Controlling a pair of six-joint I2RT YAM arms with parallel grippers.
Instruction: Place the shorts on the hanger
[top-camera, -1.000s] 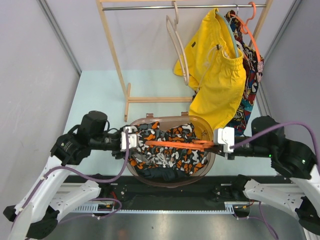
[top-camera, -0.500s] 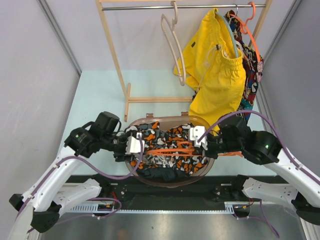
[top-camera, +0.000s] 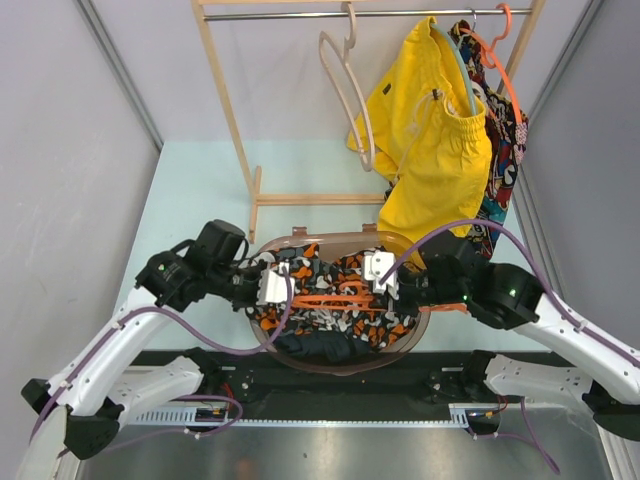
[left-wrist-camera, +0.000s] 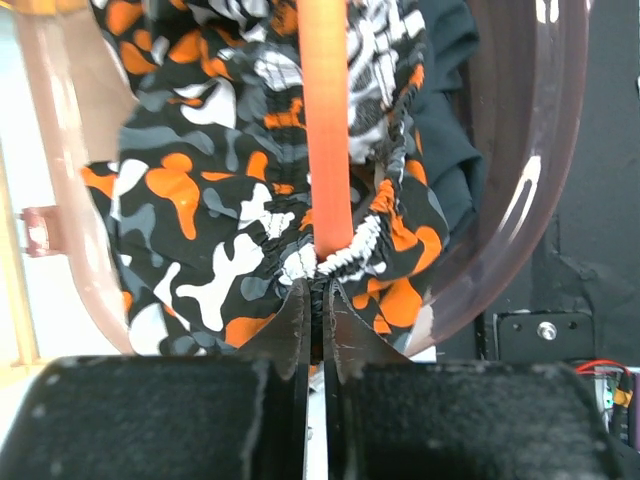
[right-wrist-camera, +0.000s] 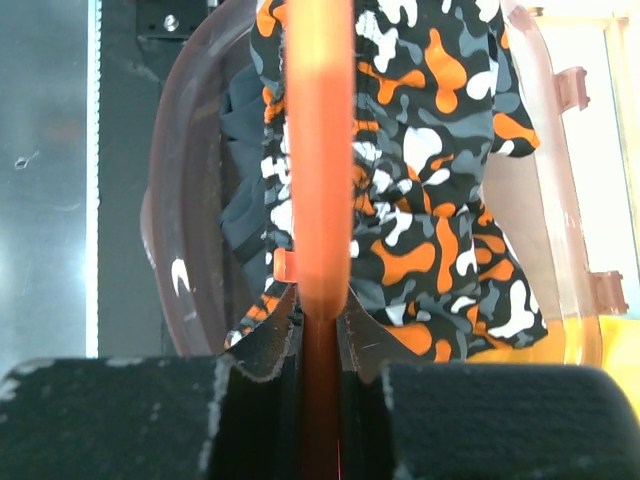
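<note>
The camouflage-print shorts (top-camera: 345, 268) lie bunched in a translucent brown tub (top-camera: 340, 367) between the two arms. The thin orange hanger (top-camera: 335, 299) lies across them, left to right. My left gripper (top-camera: 283, 286) is at the tub's left side, shut on the shorts' gathered waistband (left-wrist-camera: 345, 250), just below the hanger's end (left-wrist-camera: 325, 130). My right gripper (top-camera: 373, 284) reaches in from the right and is shut on the hanger's bar (right-wrist-camera: 320, 150), with the shorts (right-wrist-camera: 430, 200) spread beneath it.
A plain dark garment (top-camera: 315, 346) lies under the shorts at the tub's near side. Behind stands a wooden rack (top-camera: 228, 110) with a beige hanger (top-camera: 345, 85), yellow shorts (top-camera: 435, 150) and a patterned garment on another orange hanger (top-camera: 508, 150).
The right arm has moved inward over the tub. The left gripper, open earlier, has shut on the shorts' waistband. The right gripper carried the hanger leftward. The beige hanger swung left.
</note>
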